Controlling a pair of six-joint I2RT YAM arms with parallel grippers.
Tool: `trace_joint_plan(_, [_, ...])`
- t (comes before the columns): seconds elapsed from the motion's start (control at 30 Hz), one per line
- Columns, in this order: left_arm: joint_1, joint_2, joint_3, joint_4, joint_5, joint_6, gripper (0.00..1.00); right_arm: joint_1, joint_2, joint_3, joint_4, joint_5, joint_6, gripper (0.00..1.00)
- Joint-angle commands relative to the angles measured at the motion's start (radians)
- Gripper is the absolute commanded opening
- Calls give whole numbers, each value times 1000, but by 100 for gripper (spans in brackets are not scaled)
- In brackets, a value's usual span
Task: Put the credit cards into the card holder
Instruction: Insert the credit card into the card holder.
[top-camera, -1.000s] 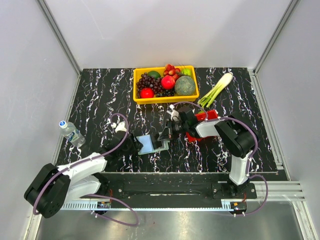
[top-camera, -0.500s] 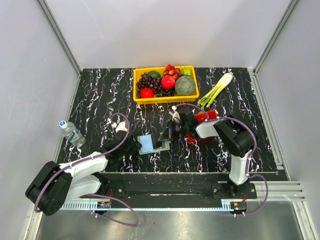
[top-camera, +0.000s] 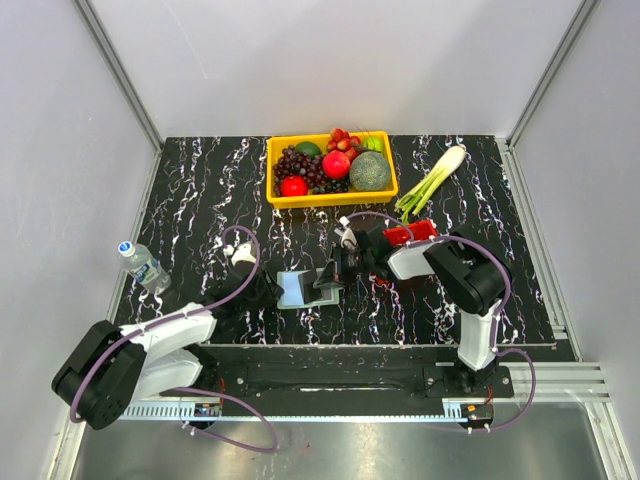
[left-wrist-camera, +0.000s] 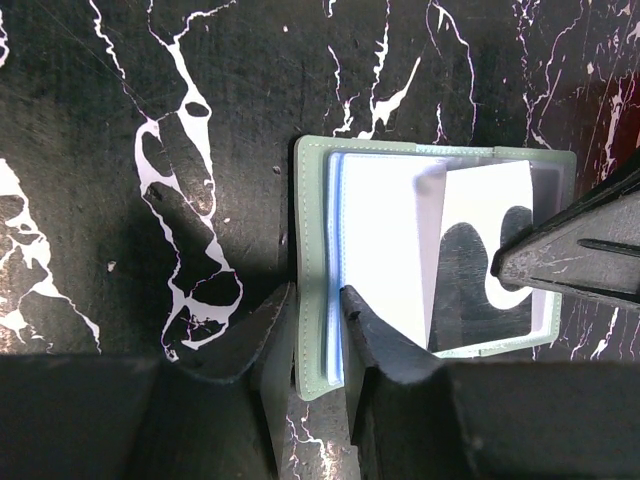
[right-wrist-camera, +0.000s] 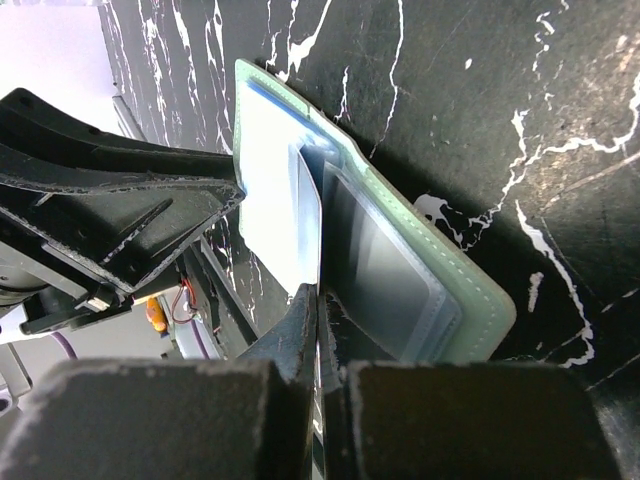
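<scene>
The grey-green card holder (top-camera: 296, 288) lies open on the black marble table between my two grippers. In the left wrist view my left gripper (left-wrist-camera: 318, 305) is closing on the holder's near edge (left-wrist-camera: 310, 200). My right gripper (right-wrist-camera: 320, 298) is shut on a thin whitish and dark credit card (right-wrist-camera: 308, 225), held on edge against the holder's clear inner pockets (right-wrist-camera: 400, 270). The same card (left-wrist-camera: 480, 250) stands upright inside the holder in the left wrist view, with the right gripper's fingers (left-wrist-camera: 575, 255) beside it. Other cards are not visible.
A yellow tray of fruit (top-camera: 278, 198) stands at the back centre, a leek (top-camera: 432, 178) to its right. A red mesh basket (top-camera: 412, 232) sits under the right arm. A water bottle (top-camera: 142, 264) stands at the left edge.
My right gripper has moved slightly down with the card. The holder's pale inner face shows less from above and looks greyer. The left arm has barely moved.
</scene>
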Motion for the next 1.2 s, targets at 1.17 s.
trace_joint_plan(1.17, [-40,127,48,88,49,-8,0,65,55,17,94,38,10,6])
